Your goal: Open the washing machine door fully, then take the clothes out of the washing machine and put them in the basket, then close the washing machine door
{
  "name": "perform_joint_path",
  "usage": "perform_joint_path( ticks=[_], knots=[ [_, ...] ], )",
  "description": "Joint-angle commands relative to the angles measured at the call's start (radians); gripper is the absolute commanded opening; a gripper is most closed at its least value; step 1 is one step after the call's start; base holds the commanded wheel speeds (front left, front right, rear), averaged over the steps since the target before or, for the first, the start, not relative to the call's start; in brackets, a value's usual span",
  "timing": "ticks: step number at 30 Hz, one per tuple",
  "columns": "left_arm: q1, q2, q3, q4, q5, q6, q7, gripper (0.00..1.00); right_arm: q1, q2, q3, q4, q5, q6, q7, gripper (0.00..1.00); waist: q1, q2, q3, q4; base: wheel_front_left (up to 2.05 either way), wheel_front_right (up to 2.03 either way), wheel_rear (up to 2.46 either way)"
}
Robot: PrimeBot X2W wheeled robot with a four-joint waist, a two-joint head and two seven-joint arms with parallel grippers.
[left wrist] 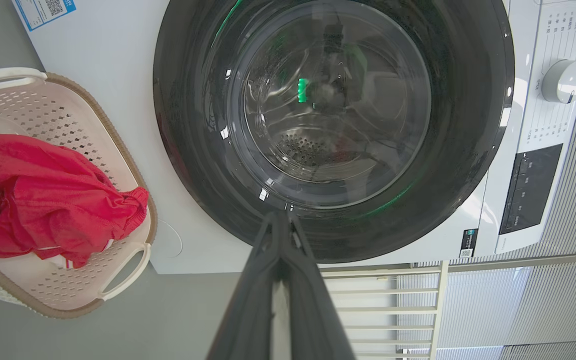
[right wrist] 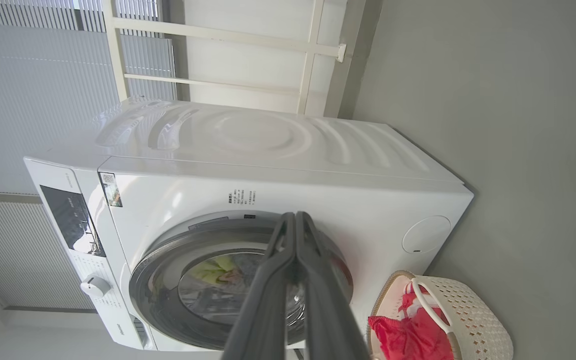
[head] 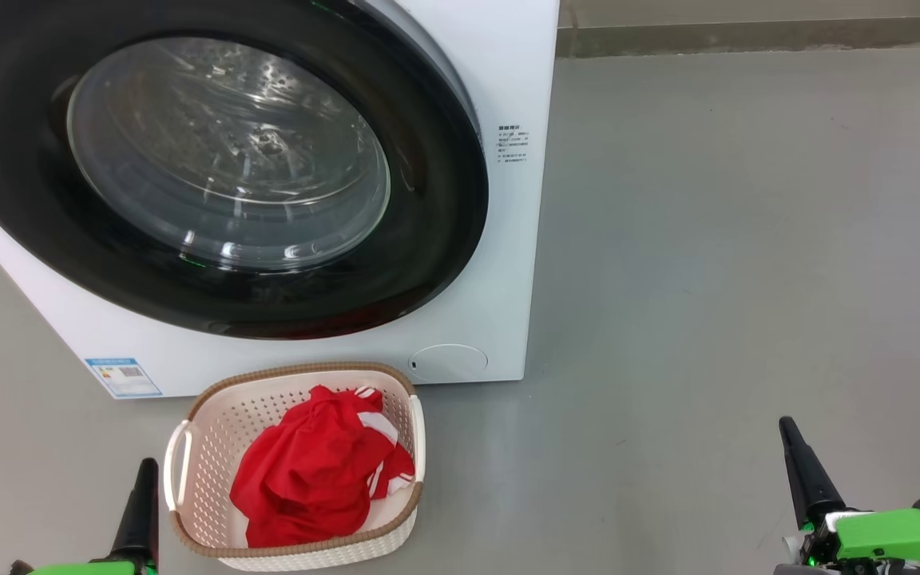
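Fingers pressed together, empty: your left gripper [head: 145, 479], right gripper [head: 792, 443] parked low | clothes [head: 308, 471] in basket [head: 300, 369], floor against washing machine [head: 508, 239] front | washing machine door [head: 220, 160] looks closed, so you're likely done

This looks like a laundry corner, either in a home or in a room fitted out like one. A white front-loading washing machine [head: 508, 80] stands directly on a bare grey floor [head: 747, 239]. Its round glass door [head: 228, 160] is shut, and a dial [left wrist: 565, 80] and a dark control panel [left wrist: 528, 185] sit along the top of its front. A perforated plastic laundry basket [head: 300, 369] sits on the floor just in front of it, with red clothes [head: 308, 471] inside. Behind the machine hang pale slatted blinds [right wrist: 43, 75] beside a white-painted frame [right wrist: 308, 47]. A dull skirting strip [head: 747, 36] runs where floor meets wall.
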Motion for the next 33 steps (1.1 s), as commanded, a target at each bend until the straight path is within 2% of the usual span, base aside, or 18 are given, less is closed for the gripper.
perform_joint_path(
  ticks=[1, 8, 33],
  knots=[
    [-0.047, 0.014, 0.037, -0.02, -0.036, -0.003, 0.013, 0.0, -0.043, -0.001, 0.013, -0.033, 0.03, -0.001, 0.01, 0.0, 0.0, 0.0, -0.001, -0.001, 0.0, 0.0, 0.0],
    [-0.054, 0.013, 0.047, -0.02, -0.109, -0.003, 0.034, 0.0, -0.047, 0.005, 0.005, -0.039, 0.096, -0.001, 0.031, 0.0, 0.0, 0.0, -0.005, -0.003, 0.0, 0.0, 0.0],
    [-0.054, 0.008, 0.053, -0.019, -0.105, -0.003, 0.038, 0.0, -0.047, 0.005, 0.005, -0.039, 0.096, -0.001, 0.031, 0.0, 0.0, 0.0, -0.005, -0.003, 0.0, 0.0, 0.0]
  ],
)
